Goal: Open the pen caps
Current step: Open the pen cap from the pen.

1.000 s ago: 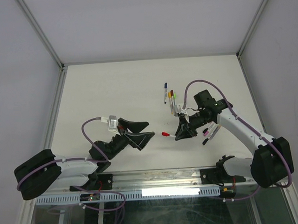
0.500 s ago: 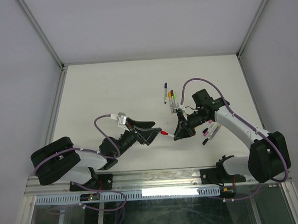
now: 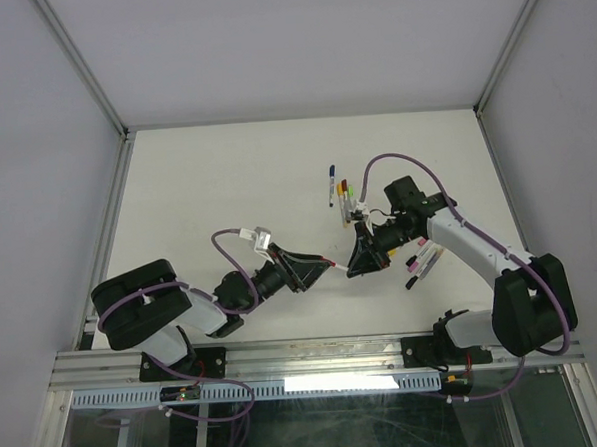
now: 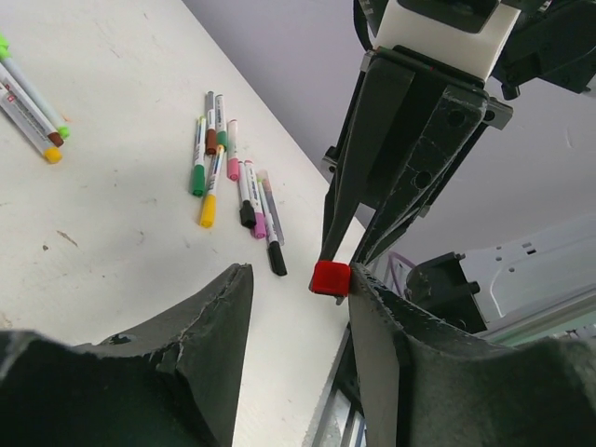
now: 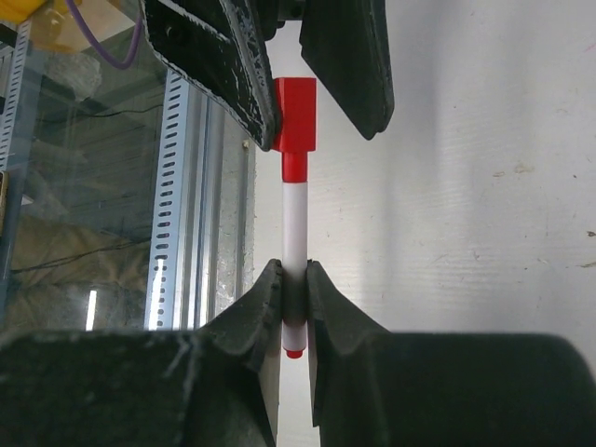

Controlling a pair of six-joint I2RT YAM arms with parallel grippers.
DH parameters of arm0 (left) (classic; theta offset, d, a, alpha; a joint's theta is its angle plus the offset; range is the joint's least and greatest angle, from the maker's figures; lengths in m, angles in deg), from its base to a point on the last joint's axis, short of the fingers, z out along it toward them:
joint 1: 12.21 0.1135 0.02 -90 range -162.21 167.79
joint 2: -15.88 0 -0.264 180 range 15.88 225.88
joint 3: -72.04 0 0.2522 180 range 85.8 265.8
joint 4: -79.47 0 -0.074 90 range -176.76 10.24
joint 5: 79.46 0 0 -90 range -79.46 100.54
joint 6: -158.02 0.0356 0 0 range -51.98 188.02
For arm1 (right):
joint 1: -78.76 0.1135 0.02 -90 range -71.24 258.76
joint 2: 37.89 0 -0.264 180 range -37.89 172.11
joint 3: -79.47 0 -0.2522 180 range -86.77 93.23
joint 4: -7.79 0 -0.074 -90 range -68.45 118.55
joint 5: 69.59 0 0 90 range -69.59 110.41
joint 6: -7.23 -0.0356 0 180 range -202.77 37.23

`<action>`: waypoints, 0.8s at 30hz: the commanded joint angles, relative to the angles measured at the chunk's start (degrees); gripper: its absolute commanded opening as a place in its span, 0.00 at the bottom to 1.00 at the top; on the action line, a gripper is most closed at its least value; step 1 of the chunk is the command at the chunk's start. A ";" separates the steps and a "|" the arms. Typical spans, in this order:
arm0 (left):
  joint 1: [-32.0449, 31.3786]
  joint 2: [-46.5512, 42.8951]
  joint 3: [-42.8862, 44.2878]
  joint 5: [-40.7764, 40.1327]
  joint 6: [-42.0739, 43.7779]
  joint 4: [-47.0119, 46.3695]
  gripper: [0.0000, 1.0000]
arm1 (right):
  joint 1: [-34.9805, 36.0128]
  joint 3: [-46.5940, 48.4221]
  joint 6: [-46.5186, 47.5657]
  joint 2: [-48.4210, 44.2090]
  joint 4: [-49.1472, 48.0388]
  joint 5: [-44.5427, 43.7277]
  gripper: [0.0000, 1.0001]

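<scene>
We find the red cap (image 5: 296,114) held off the worktop (image 4: 112,223), on the end of a white pen (image 5: 295,223) that the right gripper (image 5: 291,275) pinches tightly across its barrel. The barrel's back end barely shows below those fingers. The left gripper (image 4: 300,272) straddles the cap with its jaws partly spread. In the right wrist view one finger (image 5: 233,65) touches the cap's side, while the other finger (image 5: 349,56) stands apart with a sliver of pale worktop between them. The left wrist view agrees, with the cap against one pad and a wide gap to the other. From the top camera the cap is nearly lost between the two dark grippers, so we cannot judge contact there. A loose bunch of capped pens (image 4: 233,177) lies on the worktop beyond, with green, yellow, brown, pink and black caps. A second few pens (image 4: 33,112) are cut off by the left edge of that picture. In the top view another group of pens (image 3: 419,262) lies partly under the right arm (image 3: 470,240), and we cannot count them. The print on the barrels is too small for us to read.
</scene>
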State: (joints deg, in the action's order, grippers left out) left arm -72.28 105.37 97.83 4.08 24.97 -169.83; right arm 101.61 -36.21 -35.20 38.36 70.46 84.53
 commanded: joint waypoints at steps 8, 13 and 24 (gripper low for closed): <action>-0.66 1.20 2.45 1.46 -1.46 -16.68 0.37 | -0.14 2.26 -1.31 0.48 -2.39 3.81 0.00; -0.66 1.22 2.95 1.95 -1.59 -16.66 0.32 | -0.04 2.15 -1.26 0.87 -2.40 3.83 0.00; -0.66 2.05 3.74 2.85 -1.86 -16.62 0.00 | -0.02 1.72 -0.89 0.68 -3.05 3.32 0.11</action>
State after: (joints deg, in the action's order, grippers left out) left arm -72.61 106.44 100.17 6.12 23.48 -169.94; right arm 101.46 -36.21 -36.16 39.67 69.17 84.88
